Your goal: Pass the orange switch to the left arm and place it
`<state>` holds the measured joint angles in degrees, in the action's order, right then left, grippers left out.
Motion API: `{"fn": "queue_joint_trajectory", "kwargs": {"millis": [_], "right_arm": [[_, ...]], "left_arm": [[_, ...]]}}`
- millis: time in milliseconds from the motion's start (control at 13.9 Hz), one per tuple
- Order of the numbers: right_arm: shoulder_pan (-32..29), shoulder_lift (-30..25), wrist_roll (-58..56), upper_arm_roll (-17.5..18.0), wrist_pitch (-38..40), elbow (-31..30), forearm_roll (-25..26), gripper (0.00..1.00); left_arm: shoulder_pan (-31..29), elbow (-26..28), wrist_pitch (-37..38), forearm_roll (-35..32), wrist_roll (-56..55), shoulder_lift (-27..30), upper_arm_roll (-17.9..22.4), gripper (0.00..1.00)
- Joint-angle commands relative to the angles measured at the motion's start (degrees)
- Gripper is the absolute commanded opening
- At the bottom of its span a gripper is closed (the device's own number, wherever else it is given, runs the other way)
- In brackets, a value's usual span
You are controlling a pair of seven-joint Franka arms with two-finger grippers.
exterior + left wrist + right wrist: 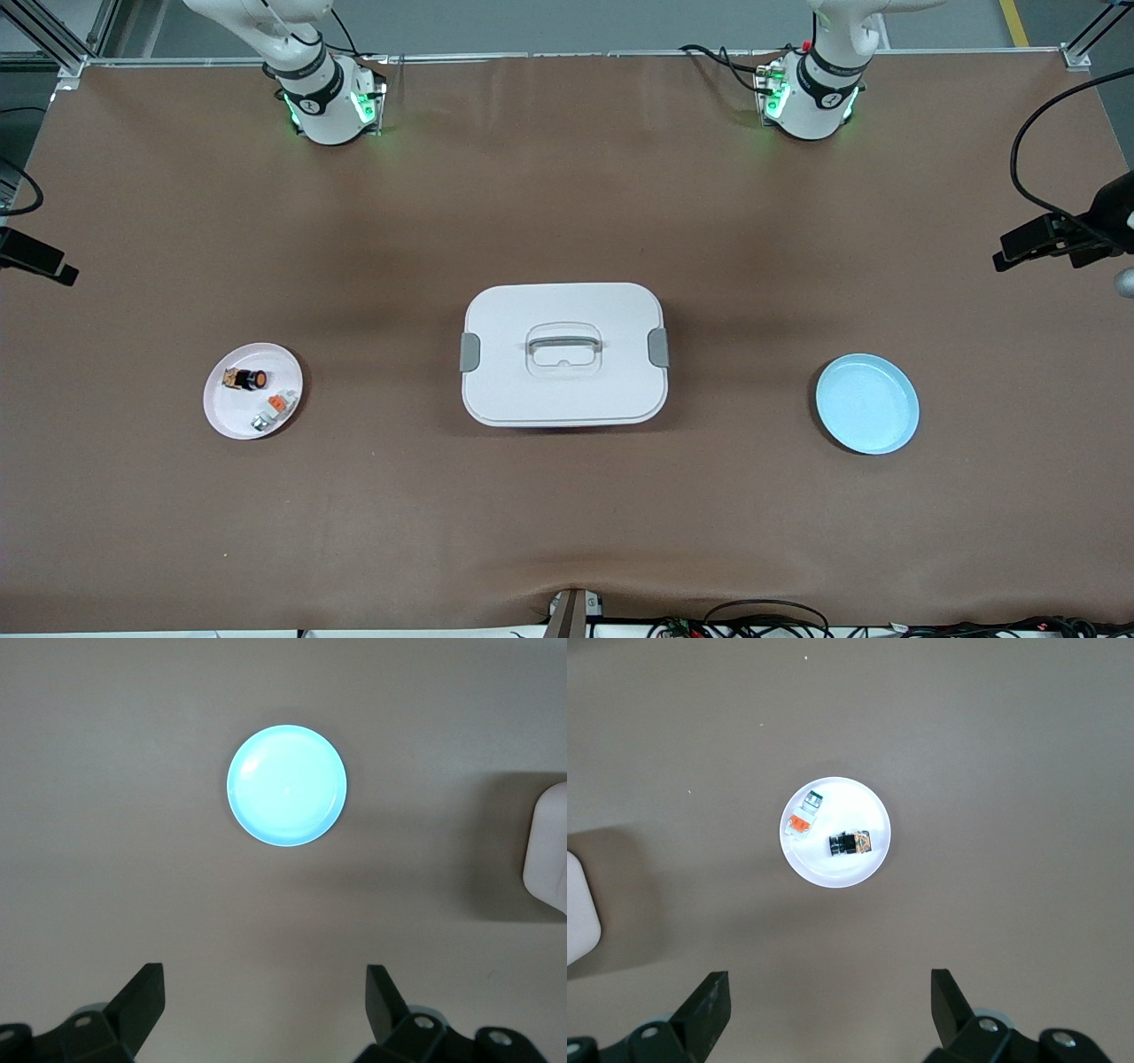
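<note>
Orange switch [252, 379] on pink plate [226, 412] | box [578, 912] cropped | both grippers' jaws spread, high

A plain, unpatterned brown cloth-covered table [567, 177] lay under everything. The large rounded-rectangle plastic box [564, 354] was white, with grey side latches and a grey handle bar in its lid. The small round pink-white plate [232, 415] carried the tiny cylindrical orange switch [249, 379], black in the body with a round orange face and a tan end, and a small white-and-grey part [273, 412] with an orange tab. The round shallow plate [866, 403] toward the left arm's end was pale blue and glossy. The two glossy arms [319, 89] were white with black joint bands, their bases glowing green. Both the left gripper [264, 992] and the right gripper [829, 997] had dark, near-black fingers.
</note>
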<state>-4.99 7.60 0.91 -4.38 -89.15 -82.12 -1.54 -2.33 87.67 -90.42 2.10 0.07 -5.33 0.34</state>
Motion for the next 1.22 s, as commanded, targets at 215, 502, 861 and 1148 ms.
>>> {"fn": "queue_joint_trajectory", "kwargs": {"millis": [215, 502, 861, 1148], "right_arm": [[-1.1, 2.2, -3.5, 0.5, -0.1, -1.8, -0.6, 1.0], [-0.6, 2.4, -3.6, 0.6, -6.5, -8.5, -1.4, 1.0], [-0.5, 2.4, -3.7, 0.6, -18.5, -18.0, -6.6, 1.0], [-0.4, 4.5, -8.3, 0.7, -25.0, -22.2, -6.8, 1.0]], "left_arm": [[-0.1, -0.6, -0.3, 0.4, -0.4, -2.3, -0.1, 1.0], [-0.2, -0.4, -1.0, 0.5, -0.7, -2.7, -0.1, 1.0], [-0.7, -0.3, -1.1, 0.5, -0.7, -3.3, -0.1, 1.0], [-0.7, -0.2, -1.5, 0.7, -0.7, -3.7, -0.1, 1.0]]}}
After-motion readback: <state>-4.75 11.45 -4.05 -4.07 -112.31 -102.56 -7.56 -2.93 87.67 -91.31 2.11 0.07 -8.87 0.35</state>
